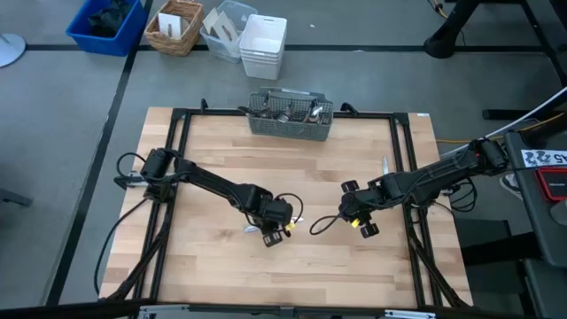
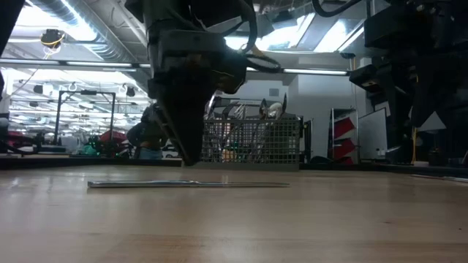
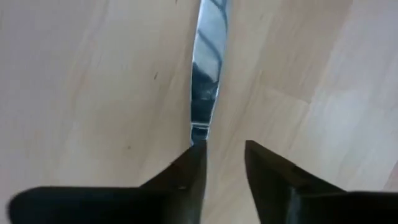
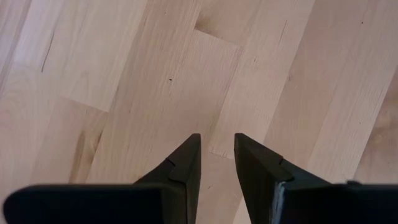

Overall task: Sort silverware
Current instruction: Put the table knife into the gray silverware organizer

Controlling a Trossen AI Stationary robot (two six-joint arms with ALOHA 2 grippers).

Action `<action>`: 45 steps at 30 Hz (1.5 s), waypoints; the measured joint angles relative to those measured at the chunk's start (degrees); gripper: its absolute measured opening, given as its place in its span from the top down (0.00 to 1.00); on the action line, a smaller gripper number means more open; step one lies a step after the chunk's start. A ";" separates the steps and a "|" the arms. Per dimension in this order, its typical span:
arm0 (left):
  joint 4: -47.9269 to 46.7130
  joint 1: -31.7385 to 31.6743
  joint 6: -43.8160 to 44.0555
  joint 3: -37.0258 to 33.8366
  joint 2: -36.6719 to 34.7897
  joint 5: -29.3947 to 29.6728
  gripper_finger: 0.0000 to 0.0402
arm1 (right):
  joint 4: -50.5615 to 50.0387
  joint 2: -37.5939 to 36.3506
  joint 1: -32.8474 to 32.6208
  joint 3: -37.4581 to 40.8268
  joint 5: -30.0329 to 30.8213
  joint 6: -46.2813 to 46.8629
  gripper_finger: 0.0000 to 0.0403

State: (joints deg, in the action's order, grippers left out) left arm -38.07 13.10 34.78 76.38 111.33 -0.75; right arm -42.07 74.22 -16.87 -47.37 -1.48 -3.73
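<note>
While you watch the middle of the bench, read these lines:

Left tool (image 1: 282,229): low over the bench centre; in its wrist view you see its two fingers (image 3: 186,177) parted with a clear gap and nothing between them.
Table knife (image 3: 206,68): flat on the wood, running on beneath one left finger; whether they touch, you cannot tell. From the low view the knife (image 2: 186,184) lies lengthwise below the left tool.
Right tool (image 1: 354,213): close to the right of the left tool, also low over the bench; its fingers (image 4: 186,165) stand slightly apart over bare planks, gripping nothing.
Loose piece (image 1: 385,166): one more bit of silverware on the bench near the right arm; you cannot tell its kind.
Caddy (image 1: 291,124): grey wire mesh, at the far edge of the bench, with several handles standing up in it (image 2: 252,139).
Bench (image 1: 221,266): pale wood planks in a black frame.
Beyond the bench: a blue bin (image 1: 106,25), a woven basket (image 1: 174,27) and white containers (image 1: 263,46) on the floor.
</note>
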 joint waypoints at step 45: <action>-2.79 -0.02 -6.31 -0.09 2.10 4.15 0.68 | -7.42 -1.09 0.00 -0.46 0.00 0.46 0.76</action>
State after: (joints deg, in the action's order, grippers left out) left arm -40.86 13.08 28.47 76.29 113.43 3.40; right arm -49.49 73.12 -16.86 -47.83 -1.48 -3.27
